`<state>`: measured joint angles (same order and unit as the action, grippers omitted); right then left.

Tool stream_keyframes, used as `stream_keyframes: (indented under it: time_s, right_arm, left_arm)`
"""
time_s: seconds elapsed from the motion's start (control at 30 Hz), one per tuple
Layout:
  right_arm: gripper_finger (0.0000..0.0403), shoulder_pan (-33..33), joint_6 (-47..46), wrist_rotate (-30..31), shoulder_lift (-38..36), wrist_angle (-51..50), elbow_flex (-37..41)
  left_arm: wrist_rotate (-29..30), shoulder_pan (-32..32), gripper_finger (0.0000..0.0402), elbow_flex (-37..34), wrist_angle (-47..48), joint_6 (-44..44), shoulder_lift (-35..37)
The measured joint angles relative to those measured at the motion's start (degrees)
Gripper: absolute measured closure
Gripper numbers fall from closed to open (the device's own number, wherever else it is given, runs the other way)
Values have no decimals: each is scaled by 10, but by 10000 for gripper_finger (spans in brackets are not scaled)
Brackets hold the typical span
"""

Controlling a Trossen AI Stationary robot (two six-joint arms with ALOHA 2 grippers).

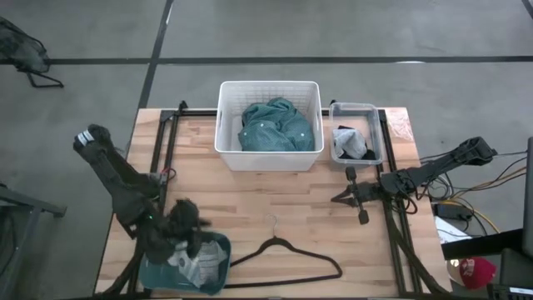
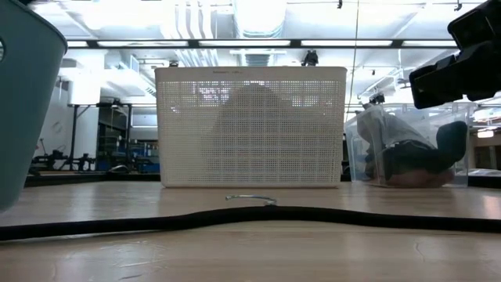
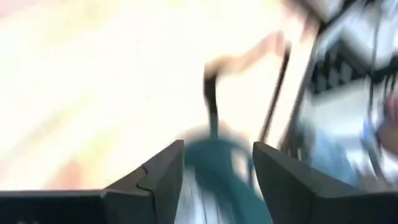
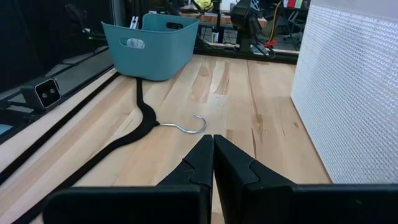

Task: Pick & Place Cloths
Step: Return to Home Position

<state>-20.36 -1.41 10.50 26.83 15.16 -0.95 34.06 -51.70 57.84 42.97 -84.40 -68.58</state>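
Note:
A large teal shirt (image 1: 275, 127) lies bunched in the white basket (image 1: 225, 117) at the table's far middle. Small black and grey-white pieces (image 1: 351, 142) fill the clear bin (image 1: 376, 117) to its right. A grey-white cloth (image 1: 196, 262) lies in the teal tub (image 1: 215, 283) at the near left. My left gripper (image 1: 191, 235) hangs open just above that tub, with nothing between its fingers (image 3: 158, 180). My right gripper (image 4: 213, 155) is shut and empty at the right side (image 1: 341, 197), pointing level toward the table's left.
A thin black hanger (image 1: 283, 258) lies flat on the wood near the front edge, its metal hook (image 4: 189, 127) pointing toward the basket. Black rails run along both table sides. Bare wood lies between the hanger and the white basket.

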Motion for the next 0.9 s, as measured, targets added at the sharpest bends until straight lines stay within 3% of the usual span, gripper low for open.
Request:
stream_keyframes:
  time_s: [0.13, 0.23, 0.37, 0.47, 0.67, 0.9]
  right_arm:
    - [394, 0, -1, 0, 0, 2, 0]
    - [394, 0, -4, 1, -1, 9, 0]
    - [394, 0, -9, 1, 0, 32, 0]
    - [394, 0, -14, 1, -1, 40, 0]
    - [394, 0, 0, 1, -1, 41, 0]
    - [394, 0, 2, -3, -16, 34, -26]
  left_arm:
    - [156, 23, 230, 0, -5, 166, 38]
    - [169, 54, 275, -3, -24, 316, 56]
    - [169, 102, 369, -44, -118, 456, 81]
    - [128, 144, 392, -103, -228, 542, 97]
    - [-59, 233, 397, -235, -432, 688, 141]
    - [-76, 264, 392, -334, -500, 744, 249]
